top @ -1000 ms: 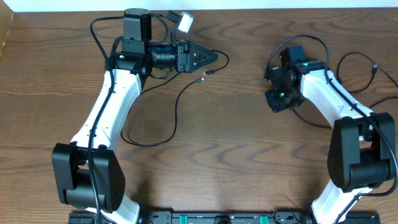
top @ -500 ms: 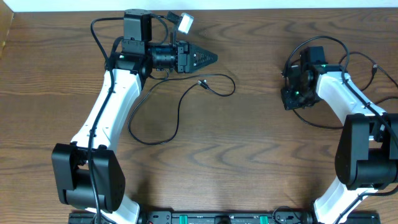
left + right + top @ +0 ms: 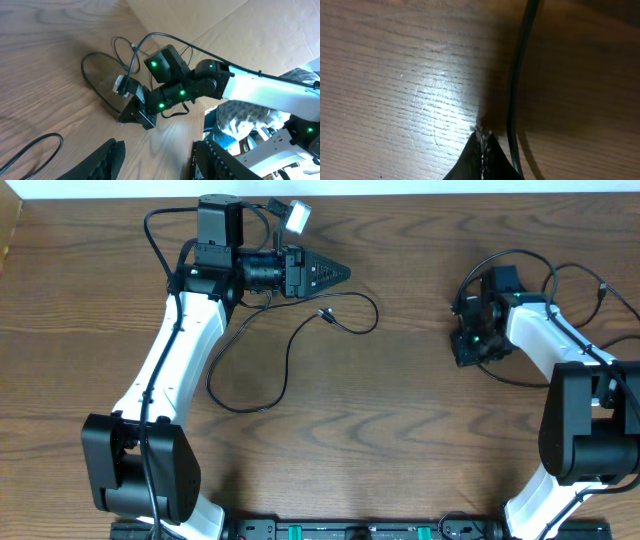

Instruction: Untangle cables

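The wood-grain table [image 3: 400, 440] took up basically the whole scene, brown and matte, with a shiny patch where the right wrist's light hit it. Tan cardboard [image 3: 235, 20] stood past its far side. 2 white arms with black joints, the left arm [image 3: 180, 350] and the right arm [image 3: 545, 340], reached in from the near edge. Their own thick black leads [image 3: 160, 230] looped around the wrists and crowded the space there.

The left gripper [image 3: 159, 150] sat over the table with its ribbed black fingers [image 3: 107, 160] parted and nothing between them. The right gripper [image 3: 481, 145] was clenched, tips pinched to a point right down at the wood, gripping nothing I could see.

1 thin black cable [image 3: 285, 365] lay slack on the table in a long open loop below the left gripper. Its small plug [image 3: 323, 312] sat near that gripper but apart from it. Another thin dark cable [image 3: 517, 85] ran just beside the right gripper's tips, not between them. Couldn't tell if it touched them.
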Available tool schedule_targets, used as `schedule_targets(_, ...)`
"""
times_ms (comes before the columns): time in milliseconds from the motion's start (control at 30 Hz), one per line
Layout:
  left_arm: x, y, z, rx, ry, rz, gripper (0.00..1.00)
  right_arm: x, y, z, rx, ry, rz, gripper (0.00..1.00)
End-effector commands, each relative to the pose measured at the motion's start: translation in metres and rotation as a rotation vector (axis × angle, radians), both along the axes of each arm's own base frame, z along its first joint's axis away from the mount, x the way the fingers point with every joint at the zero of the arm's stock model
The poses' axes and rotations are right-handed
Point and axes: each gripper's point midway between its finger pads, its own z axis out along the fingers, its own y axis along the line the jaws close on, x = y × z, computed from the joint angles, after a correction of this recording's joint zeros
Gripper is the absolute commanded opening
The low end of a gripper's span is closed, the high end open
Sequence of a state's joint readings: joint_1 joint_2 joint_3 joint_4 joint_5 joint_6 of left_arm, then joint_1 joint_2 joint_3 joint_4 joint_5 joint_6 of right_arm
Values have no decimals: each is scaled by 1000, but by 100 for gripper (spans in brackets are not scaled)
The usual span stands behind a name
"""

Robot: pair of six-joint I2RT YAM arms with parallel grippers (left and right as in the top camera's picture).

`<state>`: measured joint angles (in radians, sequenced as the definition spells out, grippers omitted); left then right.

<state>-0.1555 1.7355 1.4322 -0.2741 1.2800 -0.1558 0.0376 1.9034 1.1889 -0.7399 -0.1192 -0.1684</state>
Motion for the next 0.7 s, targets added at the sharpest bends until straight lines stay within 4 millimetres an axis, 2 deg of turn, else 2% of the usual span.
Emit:
schedule_targets(0,-5,-1,13,-4,-44,-7,51,-2,3,-1,15,1,-3,1)
schedule_targets(333,-9,0,18,-5,-46,-7,51,6,-15,-1,-15,-25,-42,1)
schedule_targets(667,-17,1,33,-11,-84,-7,51,10,-52,-1,-17,-45,-141,1)
